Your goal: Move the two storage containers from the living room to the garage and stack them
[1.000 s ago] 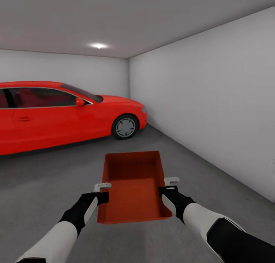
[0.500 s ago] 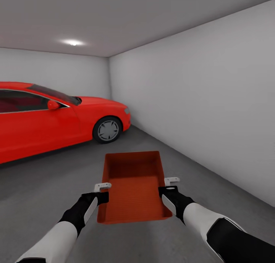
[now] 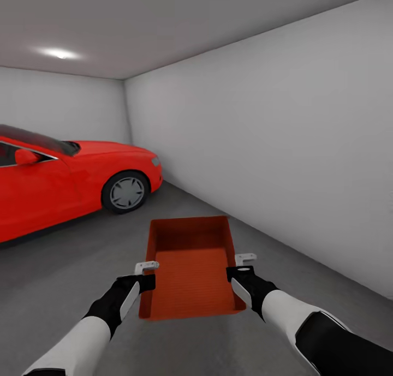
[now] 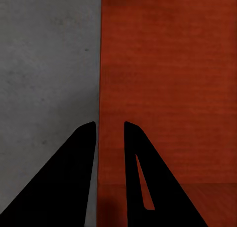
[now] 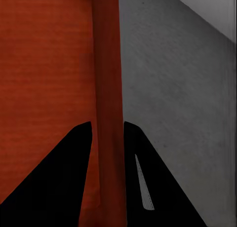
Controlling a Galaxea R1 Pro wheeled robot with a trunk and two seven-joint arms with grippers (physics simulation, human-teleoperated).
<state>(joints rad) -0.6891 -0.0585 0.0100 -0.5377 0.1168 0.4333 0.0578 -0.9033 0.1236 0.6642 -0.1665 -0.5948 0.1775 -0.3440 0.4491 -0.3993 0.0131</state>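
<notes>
Inside the garage, one orange-red storage container (image 3: 189, 266) rides above the concrete floor (image 3: 82, 256), carried between two arms. The left gripper (image 3: 146, 267) is clamped on its left wall, the right gripper (image 3: 245, 258) on its right wall. Setting it down remains to be done; no second container is in sight. One red car (image 3: 65, 185) stands alongside.

- We see an orange-red bin (image 3: 192, 267) with faint fine ribbing on its bottom.
- The floor (image 3: 82, 256) is dark grey, mottled.
- The walls (image 3: 284, 147) are plain pale grey.
- The car (image 3: 60, 182) is bright red, with a grey wheel.
- Our fingers (image 4: 74, 182) show black in the wrist views.
</notes>
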